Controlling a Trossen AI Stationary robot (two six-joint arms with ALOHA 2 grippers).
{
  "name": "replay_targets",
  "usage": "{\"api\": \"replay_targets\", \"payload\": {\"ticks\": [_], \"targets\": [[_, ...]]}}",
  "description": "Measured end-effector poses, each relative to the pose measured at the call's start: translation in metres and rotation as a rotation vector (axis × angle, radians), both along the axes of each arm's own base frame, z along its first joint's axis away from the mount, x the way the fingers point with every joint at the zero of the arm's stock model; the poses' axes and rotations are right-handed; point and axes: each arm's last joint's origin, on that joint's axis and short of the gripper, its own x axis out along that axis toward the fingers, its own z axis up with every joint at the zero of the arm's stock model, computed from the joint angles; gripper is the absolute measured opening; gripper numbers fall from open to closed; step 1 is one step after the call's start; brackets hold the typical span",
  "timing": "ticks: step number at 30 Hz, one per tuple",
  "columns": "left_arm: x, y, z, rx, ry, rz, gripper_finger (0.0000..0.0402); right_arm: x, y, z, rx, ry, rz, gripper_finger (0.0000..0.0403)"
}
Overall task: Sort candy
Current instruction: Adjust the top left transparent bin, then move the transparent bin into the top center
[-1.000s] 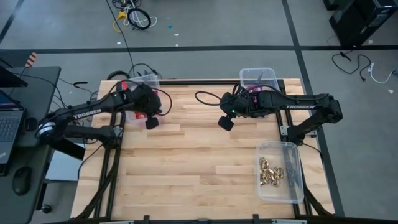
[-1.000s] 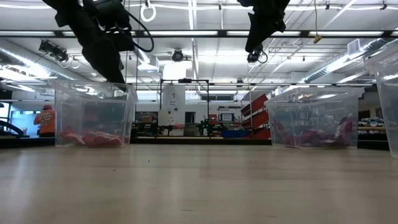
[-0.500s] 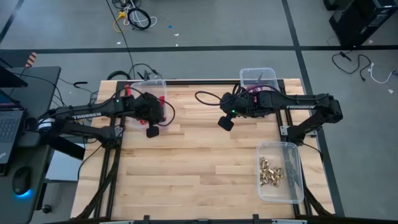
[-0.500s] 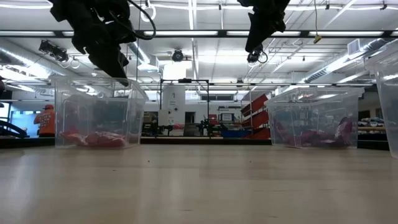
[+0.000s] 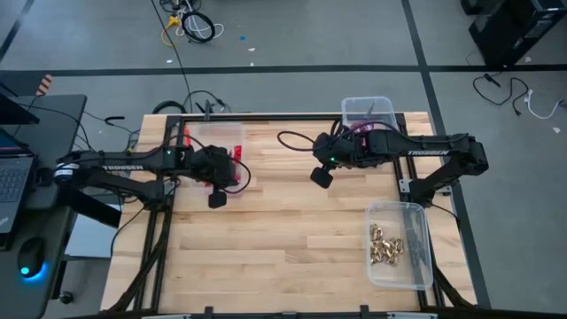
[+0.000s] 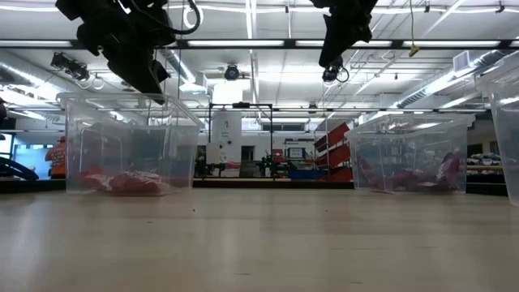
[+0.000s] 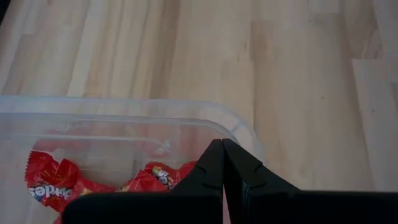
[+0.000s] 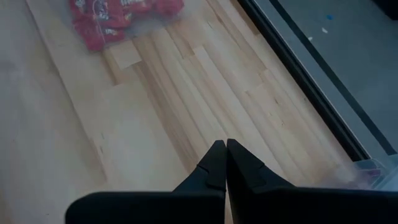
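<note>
Shifted red-candy bin [image 5: 215, 142], part-hidden under left end effector [image 5: 217, 197].

Wooden table [image 5: 266, 239], clear bins at ten [image 5: 215, 135], one [image 5: 368, 108] and four o'clock [image 5: 416, 266], laptop [image 5: 9, 177] at nine, floor cables [image 5: 190, 22] at twelve.

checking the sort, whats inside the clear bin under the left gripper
Red candy packets lie in the clear bin. The left gripper, shut, covers part of the pile, so no count.
</note>
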Motion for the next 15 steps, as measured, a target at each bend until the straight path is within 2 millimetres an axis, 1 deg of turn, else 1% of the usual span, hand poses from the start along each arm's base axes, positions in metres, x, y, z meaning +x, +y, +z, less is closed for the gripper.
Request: {"api": "replay_targets", "payload": {"ticks": [5,7,11,15], "targets": [[0.001,-0.004,0.000,0.018,0.000,0.025,0.0000,0.000,0.004,0.000,0.006,-0.005,0.004,0.0000],[0.001,-0.003,0.004,0.044,-0.007,0.056,0.0000,0.000,0.005,0.000,0.006,-0.006,0.005,0.0000],[0.004,-0.001,0.021,0.082,-0.060,0.102,0.0000,0.000,0.005,0.000,0.000,-0.009,-0.008,0.0000],[0.007,-0.001,0.036,0.132,-0.101,0.068,0.0000,-0.006,0.000,0.009,-0.045,-0.024,-0.053,0.0000]]}}
